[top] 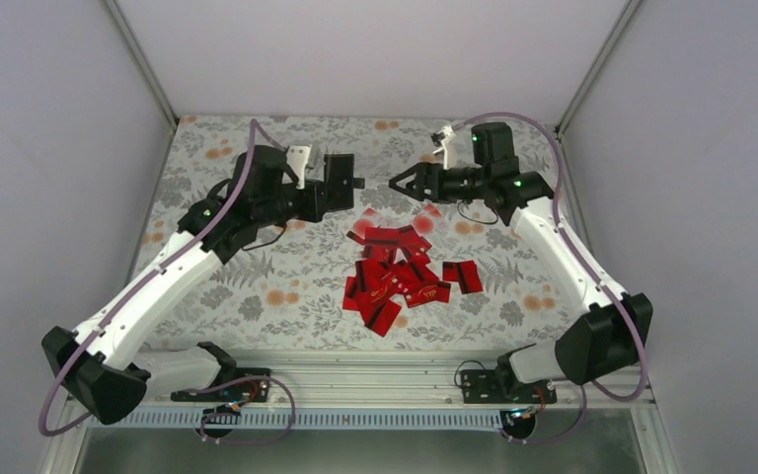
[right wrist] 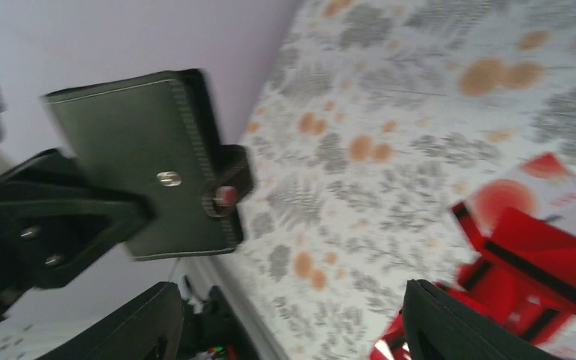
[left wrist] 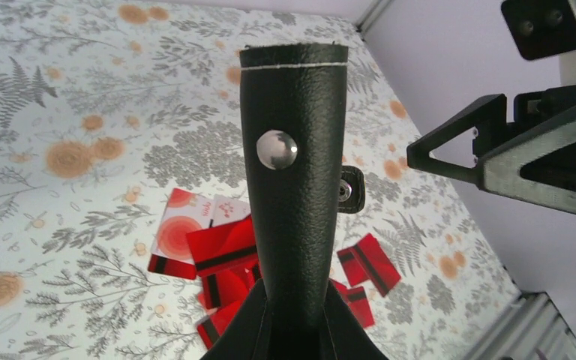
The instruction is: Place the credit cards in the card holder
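Note:
The card holder (top: 341, 174), a black wallet, is held in the air by my left gripper (top: 324, 194), which is shut on its lower end. In the left wrist view the card holder (left wrist: 296, 150) stands closed between the jaws, with its snap tab (left wrist: 350, 189) hanging loose at the right. My right gripper (top: 396, 184) is open and empty, level with the holder and a short way to its right. In the right wrist view the card holder (right wrist: 139, 161) lies ahead of my open right gripper (right wrist: 300, 330). The red credit cards (top: 400, 276) lie in a loose pile on the table below.
The table has a floral cloth (top: 257, 296). Grey walls stand close at the left, right and back. A metal rail (top: 375, 380) runs along the near edge by the arm bases. Two cards (top: 462, 276) lie a little to the right of the pile.

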Controlling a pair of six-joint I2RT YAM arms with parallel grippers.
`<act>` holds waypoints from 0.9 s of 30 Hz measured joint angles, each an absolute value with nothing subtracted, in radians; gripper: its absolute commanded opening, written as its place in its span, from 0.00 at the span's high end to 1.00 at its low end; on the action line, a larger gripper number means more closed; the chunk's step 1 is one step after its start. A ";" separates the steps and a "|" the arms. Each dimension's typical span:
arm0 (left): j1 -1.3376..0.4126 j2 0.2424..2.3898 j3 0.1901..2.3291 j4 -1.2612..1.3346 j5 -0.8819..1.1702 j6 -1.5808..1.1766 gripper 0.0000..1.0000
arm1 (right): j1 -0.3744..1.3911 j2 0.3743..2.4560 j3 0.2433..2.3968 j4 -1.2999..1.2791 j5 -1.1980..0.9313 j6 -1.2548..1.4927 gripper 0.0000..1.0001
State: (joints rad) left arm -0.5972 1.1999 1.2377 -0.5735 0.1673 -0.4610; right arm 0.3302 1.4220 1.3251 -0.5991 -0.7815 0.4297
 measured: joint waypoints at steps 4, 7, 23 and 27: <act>-0.598 1.146 1.238 -0.603 0.213 -0.483 0.97 | 0.407 1.394 1.351 -0.568 -0.839 0.482 0.23; -0.598 1.107 1.248 -0.635 0.250 -0.504 0.98 | 0.464 1.396 1.404 -0.563 -0.841 0.526 0.22; -0.598 0.931 1.131 -0.657 0.327 -0.667 0.98 | 0.604 1.455 1.471 -0.575 -0.746 0.523 0.61; -0.598 0.881 0.962 -0.682 0.290 -0.701 0.98 | 0.608 1.521 1.415 -0.575 -0.726 0.476 0.76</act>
